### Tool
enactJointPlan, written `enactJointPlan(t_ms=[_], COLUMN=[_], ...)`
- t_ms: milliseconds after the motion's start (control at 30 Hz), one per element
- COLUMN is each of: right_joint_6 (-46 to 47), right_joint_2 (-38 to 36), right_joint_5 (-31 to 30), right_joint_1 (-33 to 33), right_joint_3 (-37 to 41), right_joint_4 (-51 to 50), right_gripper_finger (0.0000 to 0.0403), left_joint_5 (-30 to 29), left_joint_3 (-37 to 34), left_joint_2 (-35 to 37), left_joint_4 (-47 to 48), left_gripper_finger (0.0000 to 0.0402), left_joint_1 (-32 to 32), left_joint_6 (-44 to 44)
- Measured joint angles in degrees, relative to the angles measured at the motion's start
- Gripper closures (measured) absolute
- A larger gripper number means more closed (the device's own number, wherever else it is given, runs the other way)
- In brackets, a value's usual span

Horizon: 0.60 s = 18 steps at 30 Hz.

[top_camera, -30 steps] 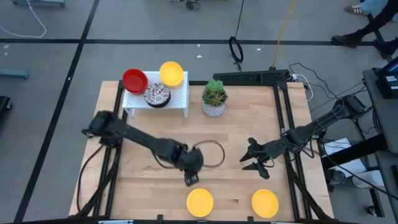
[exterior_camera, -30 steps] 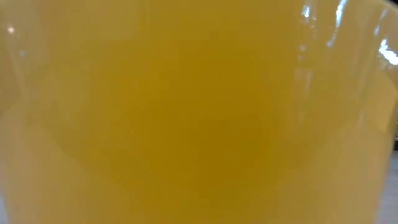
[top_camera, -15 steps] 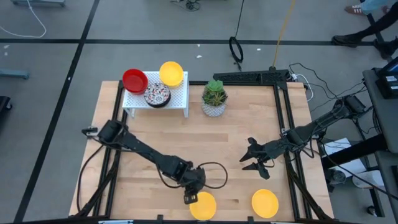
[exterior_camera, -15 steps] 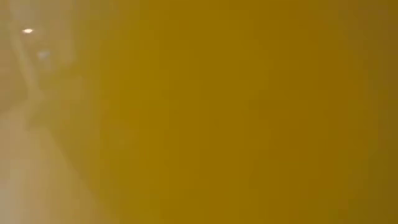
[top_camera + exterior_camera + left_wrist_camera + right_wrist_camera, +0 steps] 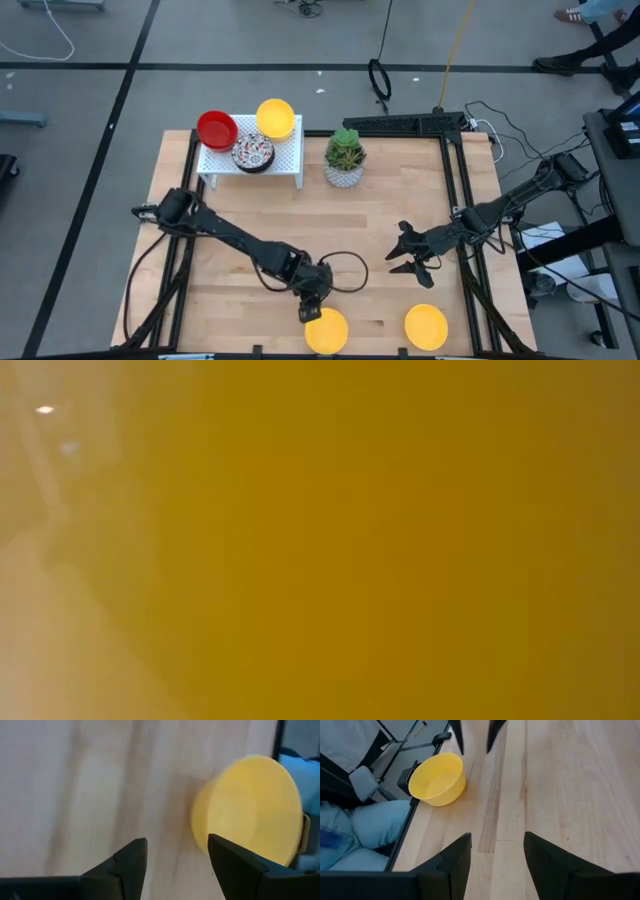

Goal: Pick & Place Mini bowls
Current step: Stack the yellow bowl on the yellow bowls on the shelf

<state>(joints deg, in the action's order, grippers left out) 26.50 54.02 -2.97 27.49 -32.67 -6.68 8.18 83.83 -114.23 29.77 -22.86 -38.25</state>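
Observation:
A yellow mini bowl [image 5: 326, 331] stands upright on the table at the near edge. It fills the low view [image 5: 400, 540]. My left gripper [image 5: 310, 303] is open at that bowl's far-left side [image 5: 240, 815]; its fingertips [image 5: 461, 745] point down by the bowl's wall. A second yellow bowl [image 5: 426, 327] stands to the right of it. A red bowl [image 5: 217, 128], a yellow bowl [image 5: 276, 117] and a floral bowl [image 5: 252, 152] sit on a white rack [image 5: 290, 160]. My right gripper [image 5: 400, 257] is open and empty right of centre. My left gripper's one finger [image 5: 227, 857] stands right beside the outer wall [image 5: 202, 822] of the near yellow bowl, coming from the far-left and slanting down. I cannot tell whether it touches the wall. The bowl stands on the table.
A white pot with a green plant [image 5: 345, 158] stands at the far middle. A small black camera mount [image 5: 406, 781] sits at the near edge beside the bowl. A person's leg in blue [image 5: 360, 835] is just beyond the near edge. Bare wood lies between the arms.
My left gripper has gone toward the table's near edge and down to the near yellow bowl, staying open. The bowl has shifted a little toward the near edge, and now fills the low view more closely.

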Motion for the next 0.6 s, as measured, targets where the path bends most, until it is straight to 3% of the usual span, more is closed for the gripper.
enactJointPlan(t_ms=[600], right_joint_6=[0.29], right_joint_2=[0.02], right_joint_5=[0.0], right_joint_1=[0.0], right_joint_3=[0.02], right_joint_4=[0.0], right_gripper_finger=[0.0234], left_joint_5=[2.45], left_joint_3=[0.04], left_joint_2=[-4.05], left_joint_4=[-6.07], left_gripper_finger=[0.0188], left_joint_1=[-2.43], left_joint_6=[3.47])
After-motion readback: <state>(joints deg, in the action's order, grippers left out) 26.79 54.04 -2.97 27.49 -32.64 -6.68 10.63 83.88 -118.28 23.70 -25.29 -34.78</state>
